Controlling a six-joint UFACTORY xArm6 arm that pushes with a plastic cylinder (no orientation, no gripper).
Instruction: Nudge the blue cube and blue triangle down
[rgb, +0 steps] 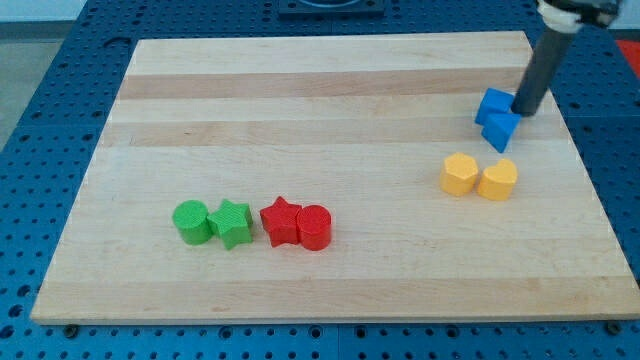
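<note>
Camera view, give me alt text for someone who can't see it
My tip touches the right side of two touching blue blocks, the blue cube and blue triangle, near the wooden board's right edge. Below them sit two yellow blocks; at lower left, a row: green cylinder, green star, red star, red cylinder.

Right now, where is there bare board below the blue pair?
A narrow strip lies between the blue cube and the yellow blocks. Wider room spans the middle, between the red cylinder and the yellows. My tip crowds the blue triangle.
</note>
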